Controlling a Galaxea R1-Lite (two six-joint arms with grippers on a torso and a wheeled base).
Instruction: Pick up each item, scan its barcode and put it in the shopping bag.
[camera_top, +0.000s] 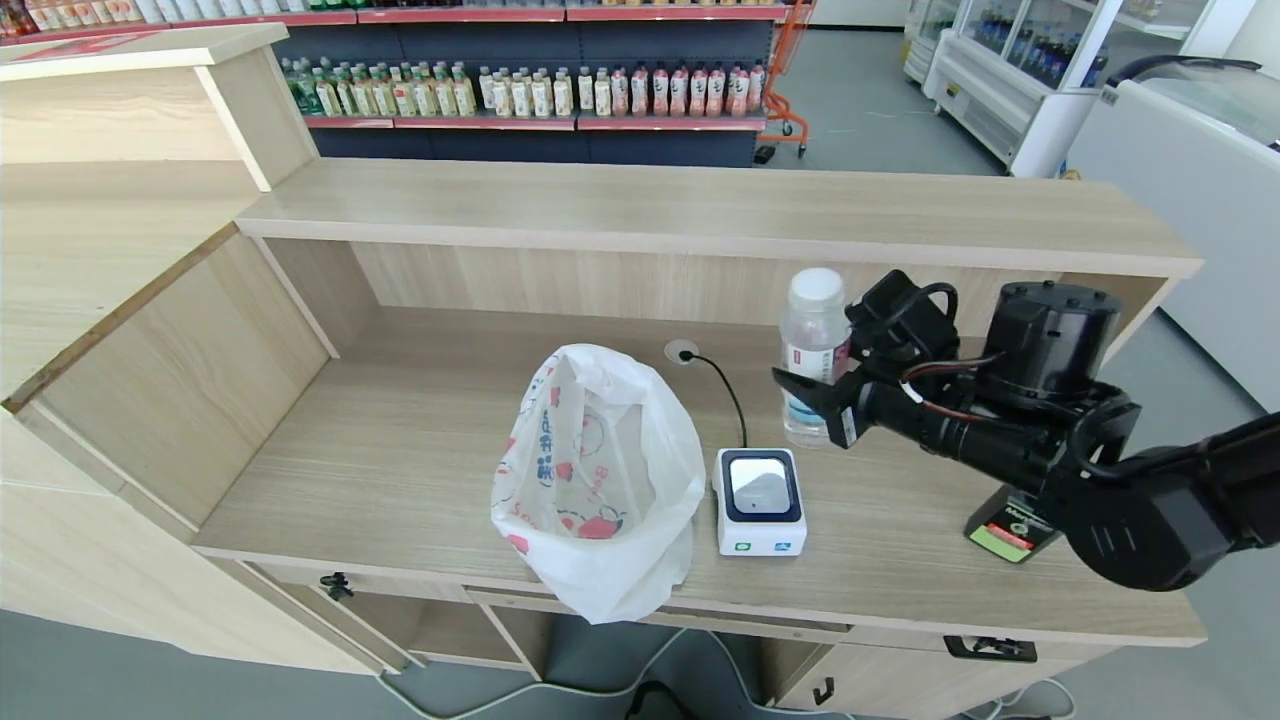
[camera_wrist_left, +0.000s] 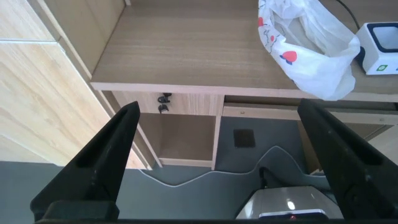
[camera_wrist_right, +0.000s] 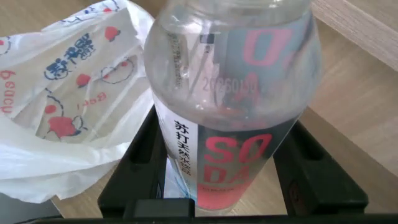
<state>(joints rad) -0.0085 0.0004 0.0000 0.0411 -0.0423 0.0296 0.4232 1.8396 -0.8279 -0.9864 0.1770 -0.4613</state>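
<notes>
While working outward from the near edge, find first the left gripper (camera_wrist_left: 217, 107), hung low in front of the counter (camera_top: 400, 470), below and left of the scanner (camera_top: 760, 500) — jaws wide apart, nothing between them. In motion, though.

Next, level with the scanner: just to its left, touching or nearly so, the shopping bag (camera_top: 600, 480), mouth open upward, slumped partly over the counter's front edge. No goods made out inside. Well to the scanner's right, a small flat packet (camera_top: 1008, 528) with a green and red label, half hidden under the right arm.

Behind the scanner and a little right, the bottle (camera_top: 815, 320): clear, white-capped, upright, foot off the counter. Right gripper (camera_top: 822, 392) set around its lower half. Clamped on it, not merely straddling.

Judged as the step after the grasp: bringing the bottle to the scanner, with scanning and bagging not yet done. Calls next for a short carry forward and left to turn the label's barcode toward the scanner's glass; only after that, across to the bag's mouth. Worth minding the slick round wall, and the cable (camera_top: 730, 395) running back from the scanner.
</notes>
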